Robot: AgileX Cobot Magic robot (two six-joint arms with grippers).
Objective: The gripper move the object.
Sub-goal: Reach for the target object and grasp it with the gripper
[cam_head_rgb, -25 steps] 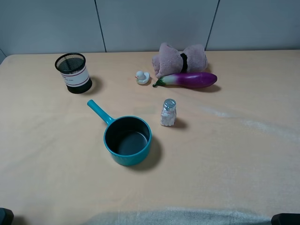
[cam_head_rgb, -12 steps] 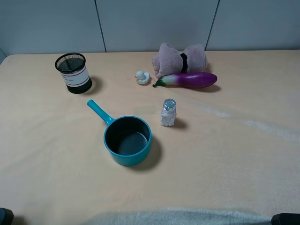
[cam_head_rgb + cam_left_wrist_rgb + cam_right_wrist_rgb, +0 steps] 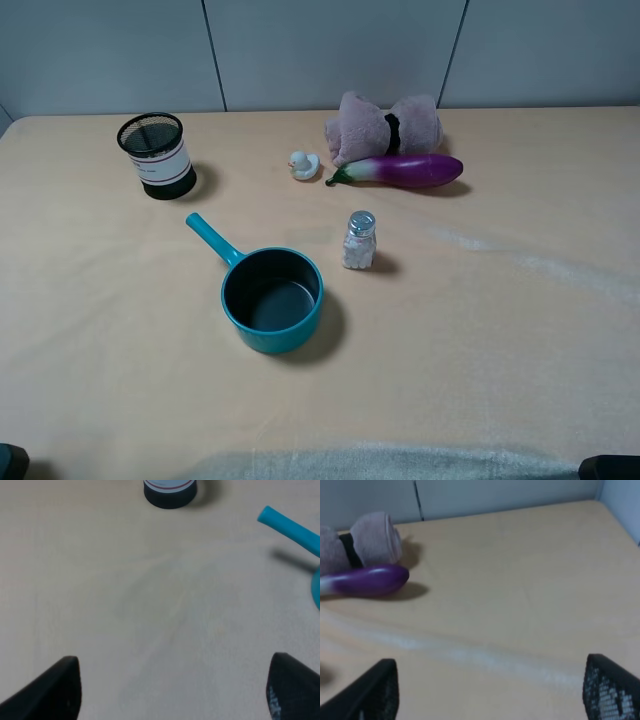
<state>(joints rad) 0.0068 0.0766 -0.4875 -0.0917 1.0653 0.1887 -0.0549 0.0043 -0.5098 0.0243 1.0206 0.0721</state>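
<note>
The object, a small clear glass shaker (image 3: 359, 240) with a silver cap and whitish grains, stands upright mid-table, right of the teal pot (image 3: 271, 298). It shows in neither wrist view. My left gripper (image 3: 172, 690) is open and empty above bare table near the front left; only its fingertips (image 3: 55, 685) show. My right gripper (image 3: 490, 690) is open and empty near the front right, far from the shaker. In the high view only dark bits of the arms show at the bottom corners (image 3: 610, 467).
A black mesh cup (image 3: 155, 155) stands at the back left. A small white duck (image 3: 303, 164), a pink rolled towel (image 3: 385, 125) and a purple eggplant (image 3: 405, 169) lie at the back. The pot's handle (image 3: 287, 529) points back left.
</note>
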